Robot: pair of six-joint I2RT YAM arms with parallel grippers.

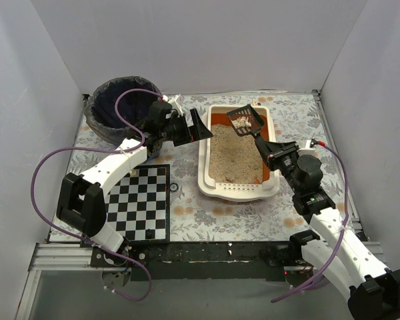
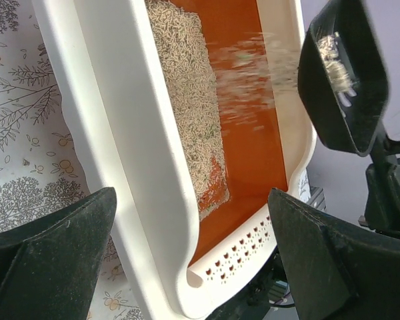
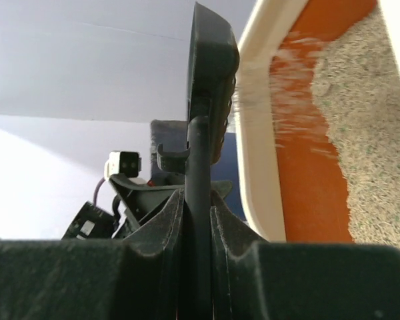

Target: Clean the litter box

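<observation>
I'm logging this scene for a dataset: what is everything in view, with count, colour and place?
litter box: one, cream-white with orange floor, table centre
litter: beige, over most of the floor, far end bare
scoop: one, black, above the box's far end, carrying pale clumps
bin: one, black with dark blue bag, far left
checkerboard: one, black-and-white, near left
table cover: one, grey floral, under everything
cables: two, purple, along the arms
left gripper: black, open, by the box's left rim
right gripper: black, shut on the scoop's handle
</observation>
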